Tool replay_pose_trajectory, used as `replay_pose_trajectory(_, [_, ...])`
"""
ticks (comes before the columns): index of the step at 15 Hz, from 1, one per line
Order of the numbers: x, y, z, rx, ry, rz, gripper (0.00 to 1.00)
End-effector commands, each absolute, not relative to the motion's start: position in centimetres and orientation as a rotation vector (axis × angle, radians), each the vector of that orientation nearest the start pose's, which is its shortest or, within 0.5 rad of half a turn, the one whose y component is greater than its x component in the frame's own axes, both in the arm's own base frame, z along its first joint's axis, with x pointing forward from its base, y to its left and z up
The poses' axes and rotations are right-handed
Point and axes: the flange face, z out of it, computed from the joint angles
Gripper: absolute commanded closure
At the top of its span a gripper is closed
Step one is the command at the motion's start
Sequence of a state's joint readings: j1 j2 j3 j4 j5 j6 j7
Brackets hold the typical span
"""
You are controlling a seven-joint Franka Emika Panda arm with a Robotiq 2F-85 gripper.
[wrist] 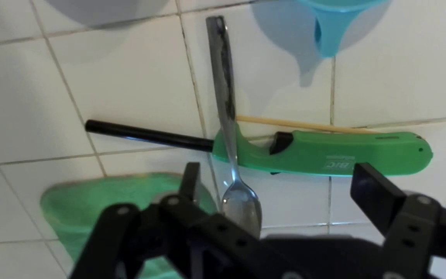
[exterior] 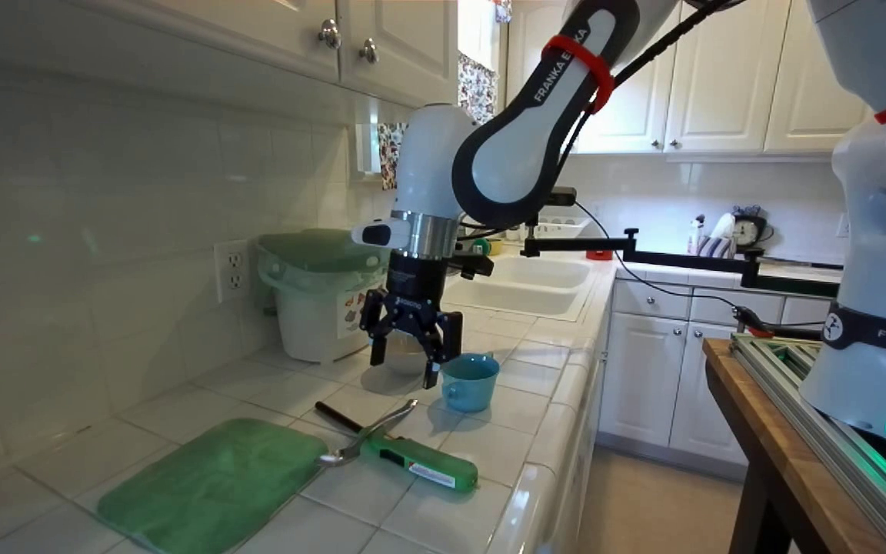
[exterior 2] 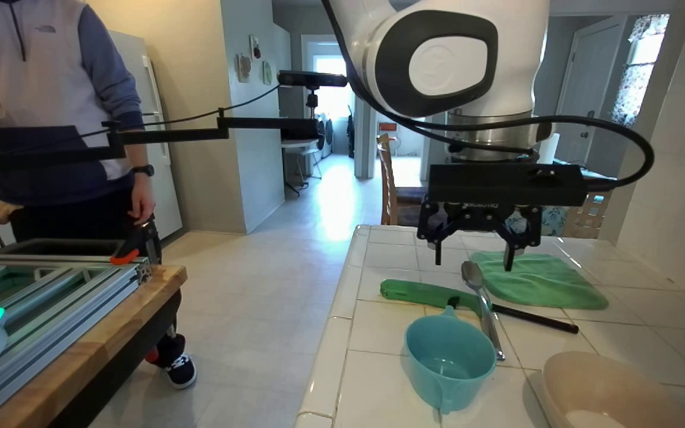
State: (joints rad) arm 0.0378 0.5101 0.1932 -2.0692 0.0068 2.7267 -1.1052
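Wrist view: spoon (wrist: 229, 126) lies across lighter (wrist: 308, 154); both sit below the claw (wrist: 277, 178).

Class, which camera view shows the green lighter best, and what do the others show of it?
The wrist view: it looks down on the green lighter close up, showing its trigger clearly, though the spoon crosses it. Both exterior views show it smaller, at an angle; in an exterior view its white label shows.
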Motion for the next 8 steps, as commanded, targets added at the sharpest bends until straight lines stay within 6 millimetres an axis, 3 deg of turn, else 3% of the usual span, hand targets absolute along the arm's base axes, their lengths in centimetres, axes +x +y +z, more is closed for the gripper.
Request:
replay_pose_trajectory(1, [60.6,13.7,19.0,-2.535,-1.887,-0.246,0.0])
replay_pose_trajectory(8, [63.0,13.3,16.4,-2.598,-1.864,-0.167,0.0])
